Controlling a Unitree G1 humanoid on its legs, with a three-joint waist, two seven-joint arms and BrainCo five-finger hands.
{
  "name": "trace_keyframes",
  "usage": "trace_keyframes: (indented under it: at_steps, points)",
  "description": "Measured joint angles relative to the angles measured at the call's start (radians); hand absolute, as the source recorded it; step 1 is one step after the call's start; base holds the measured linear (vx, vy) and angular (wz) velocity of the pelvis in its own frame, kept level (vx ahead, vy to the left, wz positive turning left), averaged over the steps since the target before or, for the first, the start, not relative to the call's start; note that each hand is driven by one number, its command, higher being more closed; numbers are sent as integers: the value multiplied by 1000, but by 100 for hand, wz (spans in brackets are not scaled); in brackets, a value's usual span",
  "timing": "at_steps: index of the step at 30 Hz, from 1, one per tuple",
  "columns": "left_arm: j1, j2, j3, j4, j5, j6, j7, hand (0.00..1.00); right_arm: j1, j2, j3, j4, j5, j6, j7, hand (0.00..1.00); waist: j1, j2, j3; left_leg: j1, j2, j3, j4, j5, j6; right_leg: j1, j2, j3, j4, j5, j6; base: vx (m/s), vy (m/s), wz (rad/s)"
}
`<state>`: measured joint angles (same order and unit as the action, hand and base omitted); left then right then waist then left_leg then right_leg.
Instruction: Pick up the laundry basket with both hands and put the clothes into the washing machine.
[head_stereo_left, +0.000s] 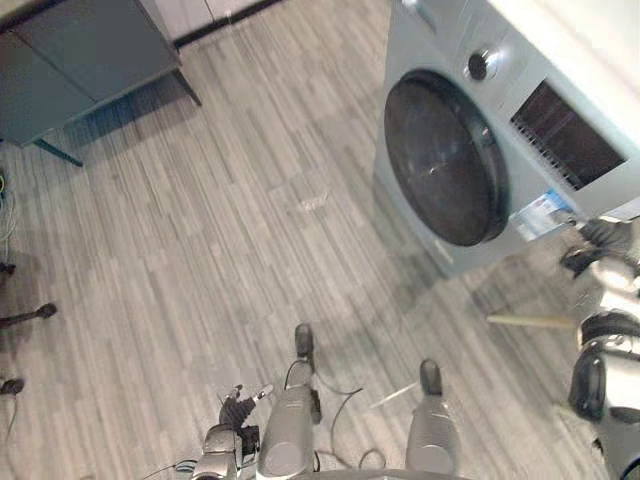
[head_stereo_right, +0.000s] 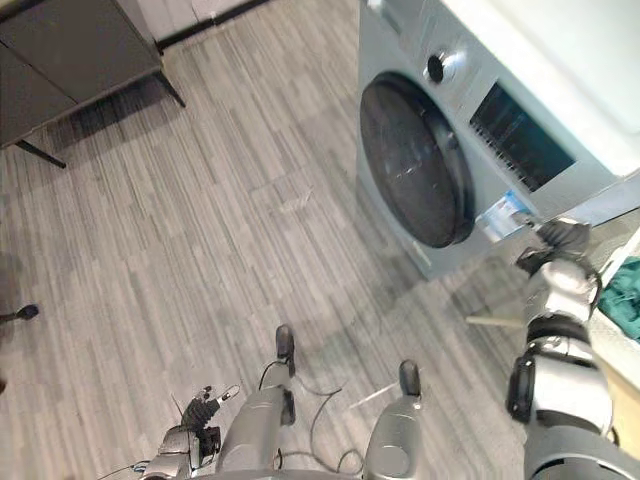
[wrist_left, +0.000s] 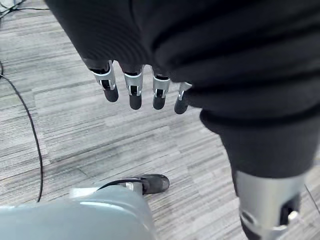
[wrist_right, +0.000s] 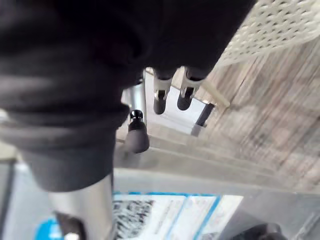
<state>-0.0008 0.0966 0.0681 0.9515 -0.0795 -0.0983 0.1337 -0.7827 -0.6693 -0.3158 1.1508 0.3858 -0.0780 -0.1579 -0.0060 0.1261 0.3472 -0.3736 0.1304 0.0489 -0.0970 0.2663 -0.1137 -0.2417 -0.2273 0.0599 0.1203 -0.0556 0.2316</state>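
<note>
While the left hand (wrist_left: 134, 92) hangs slack and the right hand (wrist_right: 160, 97) is raised in front, both empty, face the cream perforated laundry basket (wrist_right: 280, 25) squarely.

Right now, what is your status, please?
Left robot hand open, hanging. Right robot hand open, near white perforated plastic basket, nothing held. Round dark door of grey washing machine shut.
</note>
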Motion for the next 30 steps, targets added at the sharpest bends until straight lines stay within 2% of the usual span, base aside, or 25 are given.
trace_keyframes:
  at_steps: [1, 5, 7, 8, 9, 10, 11, 12, 13, 16, 17, 19, 21, 24, 25, 27, 30]
  points:
    - [-2, -10, -1, -18, -20, -6, 0, 0, -48, -23, -3, 46, 2, 19, -8, 0, 2, 18, 19, -10, -6, -13, 0, 0, 0, -9, -4, 0, 0, 5, 7, -56, 15, 8]
    - [-3, -29, -33, -21, -37, -17, 3, 0, -65, -32, 3, 46, -1, 22, -14, 0, 11, 71, 45, -35, -5, -20, -5, -7, -9, -31, -1, -5, -2, 8, 20, -53, -26, 1]
    - [-8, -45, -41, -14, -37, -16, 5, 0, -56, 6, 2, 46, 0, 30, -23, 0, 13, 75, 51, -51, -3, -15, -5, -79, -95, -45, -3, -9, -11, 19, 9, -1, -50, 9]
    - [-12, -45, -40, -12, -43, -16, 8, 0, -47, 26, 3, 45, 0, 30, -23, 0, 15, 71, 54, -51, -3, -11, -2, -87, -102, -44, -5, -12, -18, 25, 2, 16, -52, -1]
    - [-15, -47, -39, -9, -47, -16, 17, 0, -28, 67, 20, 24, 0, 34, -27, 0, 18, 71, 56, -47, 2, -15, 2, -75, -86, -44, 2, -13, -17, 25, 4, 28, -73, -20]
    - [-17, -47, -38, -3, -48, -16, 24, 0, 33, 126, 78, -65, -2, 38, -24, 0, 17, 73, 57, -42, 12, -20, 1, -40, -43, -43, 16, -6, -10, 22, 4, 71, -96, -23]
    - [-24, -53, -38, 2, -48, -17, 26, 0, 104, 185, 153, -185, -4, 37, -10, 0, 14, 71, 58, -41, 13, -22, 1, -9, -19, -43, 17, -7, 1, 13, 8, 84, -86, -12]
    - [-30, -58, -38, 2, -48, -18, 26, 0, 132, 213, 188, -240, -4, 36, -5, 0, 14, 68, 60, -40, 11, -22, 1, 0, -16, -43, 16, -7, 6, 9, 9, 106, -53, 10]
    - [-43, -66, -34, 2, -48, -19, 29, 0, 190, 284, 307, -375, -4, 35, 9, 0, 20, 60, 65, -39, 8, -23, 2, 20, -7, -42, 12, -12, 20, -4, 9, 81, -27, 16]
    - [-50, -64, -13, 2, -47, -20, 44, 0, 272, 397, 554, -568, -5, 17, 63, 0, 25, 31, 68, -35, -2, -40, 2, 27, 0, -33, 4, -36, 49, -36, 5, 116, -47, 33]
    - [-50, -63, 6, 2, -45, -19, 46, 0, 318, 464, 686, -650, 0, 9, 106, 0, 30, 10, 63, -27, -12, -61, 2, 28, 0, -18, -5, -61, 70, -61, 1, 162, -63, 47]
    - [-50, -56, 21, 1, -44, -18, 49, 0, 356, 524, 789, -714, 11, 3, 148, 0, 39, -14, 59, -17, -20, -75, 2, 27, 0, -5, -10, -73, 89, -77, -3, 137, -52, 39]
    - [-50, -38, 37, -1, -44, -17, 65, 0, 392, 583, 894, -778, 70, -13, 208, 0, 51, -64, 44, -16, -31, -94, 3, 27, 0, -1, -19, -90, 114, -101, -8, 88, -42, 31]
    - [-50, -22, 60, -11, -44, -16, 77, 0, 430, 584, 918, -856, 98, -35, 235, 0, 49, -108, 42, -16, -36, -118, 3, 27, 0, 11, -19, -109, 123, -103, -11, 23, -8, 24]
    - [-50, -10, 63, -13, -43, -16, 87, 0, 444, 576, 897, -878, 97, -42, 238, 0, 51, -129, 42, -16, -37, -122, 3, 27, -1, 15, -19, -114, 122, -107, -16, -23, 8, 12]
    - [-50, 1, 82, -16, -43, -15, 90, 0, 483, 563, 845, -904, 93, -59, 230, 0, 51, -153, 42, -16, -40, -128, 2, 22, -6, 20, -20, -113, 122, -121, -13, -57, 8, 10]
    - [-48, 5, 102, -13, -40, -9, 94, 0, 547, 536, 726, -904, 80, -69, 206, 0, 49, -163, 39, -16, -32, -129, 2, 19, -3, 19, -11, -110, 121, -128, -18, -85, 4, -1]
